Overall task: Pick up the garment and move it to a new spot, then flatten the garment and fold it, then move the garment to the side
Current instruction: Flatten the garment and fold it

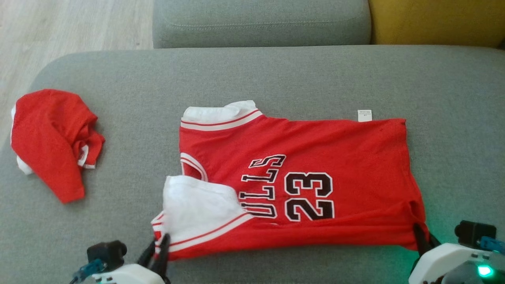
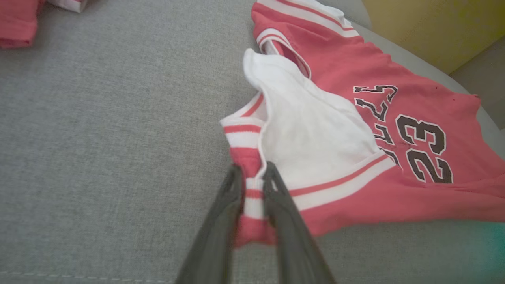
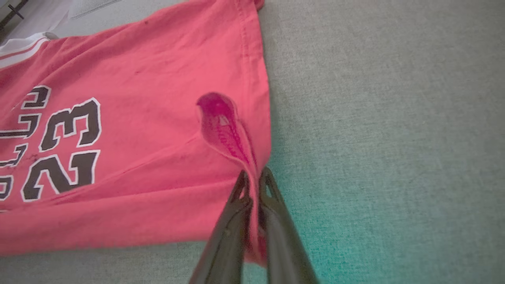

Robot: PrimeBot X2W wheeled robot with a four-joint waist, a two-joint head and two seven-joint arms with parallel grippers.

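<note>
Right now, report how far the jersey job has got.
Done: the jersey lies spread, number up, on the grey cushion. In hand: the left tool pinches its near sleeve edge and the right tool pinches its near hem corner, both shut on cloth. Left: the white sleeve lining is turned over, only a near strip is folded over, and it isn't set aside.

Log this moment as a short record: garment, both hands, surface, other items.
garment: red jersey, number 23, spread mostly flat, white inner side turned up at its near left corner
left hand: shut on the jersey's striped near left corner
right hand: shut on a pinch of red fabric at the jersey's near right corner
surface: grey cushion
other: crumpled red garment, apart from the jersey, to its left
</note>
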